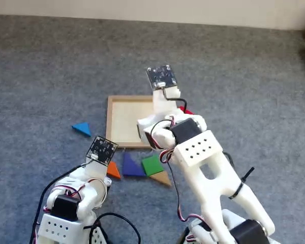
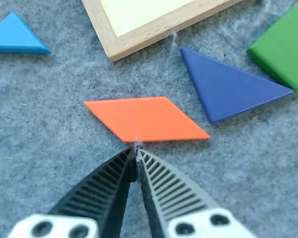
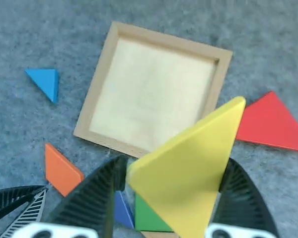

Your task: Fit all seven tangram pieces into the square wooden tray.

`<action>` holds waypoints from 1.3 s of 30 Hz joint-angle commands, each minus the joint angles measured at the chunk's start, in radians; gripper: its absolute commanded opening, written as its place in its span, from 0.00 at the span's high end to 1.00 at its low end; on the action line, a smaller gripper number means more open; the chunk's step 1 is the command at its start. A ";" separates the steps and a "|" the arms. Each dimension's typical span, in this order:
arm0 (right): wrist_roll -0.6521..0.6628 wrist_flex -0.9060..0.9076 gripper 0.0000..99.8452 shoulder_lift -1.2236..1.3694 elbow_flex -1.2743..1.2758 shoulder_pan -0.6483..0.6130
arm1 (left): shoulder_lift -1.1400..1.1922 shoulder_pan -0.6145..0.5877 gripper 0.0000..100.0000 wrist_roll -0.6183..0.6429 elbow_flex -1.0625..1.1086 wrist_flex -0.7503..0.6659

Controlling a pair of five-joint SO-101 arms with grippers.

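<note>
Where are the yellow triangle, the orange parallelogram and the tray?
yellow triangle (image 3: 186,171): right wrist view, middle of its face.
orange parallelogram (image 2: 146,119): left wrist view, centre of its top.
tray (image 3: 98,79): right wrist view, wooden rim.

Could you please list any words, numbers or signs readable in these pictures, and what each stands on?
None can be read. The wooden tray, the yellow triangle, the orange parallelogram and the other tangram pieces are plain.
Any marks on the two wrist circuit boards are too small to read.
</note>
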 commanded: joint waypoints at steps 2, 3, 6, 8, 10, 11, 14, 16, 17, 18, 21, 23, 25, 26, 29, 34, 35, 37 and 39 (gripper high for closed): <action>0.012 -0.028 0.83 0.143 -0.171 -0.013 | -0.045 0.015 0.99 0.006 0.021 0.000; 0.012 -0.028 0.83 0.185 -0.200 -0.013 | -0.045 0.015 0.99 0.006 0.021 0.000; 0.009 -0.028 0.83 0.305 -0.295 -0.013 | -0.045 0.015 0.99 0.006 0.021 0.000; 0.008 -0.028 0.83 0.380 -0.357 -0.013 | -0.045 0.015 0.99 0.006 0.021 0.000; 0.008 -0.028 0.83 0.452 -0.412 -0.013 | -0.045 0.015 0.99 0.006 0.021 0.000; 0.008 -0.028 0.83 0.486 -0.440 -0.013 | -0.045 0.015 0.99 0.006 0.021 0.000; 0.006 -0.028 0.83 0.581 -0.516 -0.013 | -0.045 0.015 0.99 0.006 0.021 0.000; 0.005 -0.028 0.83 0.634 -0.556 -0.013 | -0.045 0.015 0.99 0.006 0.021 0.000; 0.005 -0.028 0.83 0.659 -0.573 -0.013 | -0.045 0.015 0.99 0.006 0.021 0.000; -0.006 -0.028 0.83 0.684 -0.588 -0.013 | -0.045 0.015 0.99 0.006 0.021 0.000; -0.055 -0.028 0.83 0.745 -0.639 -0.008 | -0.045 0.015 0.99 0.006 0.021 0.000; -0.066 -0.028 0.83 0.780 -0.664 -0.007 | -0.045 0.015 0.99 0.006 0.021 0.000; -0.066 -0.028 0.83 0.809 -0.674 -0.005 | -0.045 0.015 0.99 0.006 0.021 0.000; -0.066 -0.028 0.83 0.820 -0.679 -0.005 | -0.045 0.015 0.99 0.006 0.021 0.000; -0.060 -0.027 0.83 0.840 -0.690 -0.004 | -0.045 0.015 0.99 0.006 0.021 0.000; -0.064 -0.025 0.73 0.843 -0.684 0.021 | -0.045 0.015 0.99 0.006 0.021 0.000; -0.064 -0.022 0.71 0.843 -0.682 0.025 | -0.045 0.015 0.99 0.006 0.021 0.000; -0.064 0.008 0.69 0.845 -0.687 0.030 | -0.045 0.015 0.99 0.006 0.021 0.000; -0.060 0.036 0.69 0.843 -0.687 0.031 | -0.045 0.015 0.99 0.006 0.021 0.000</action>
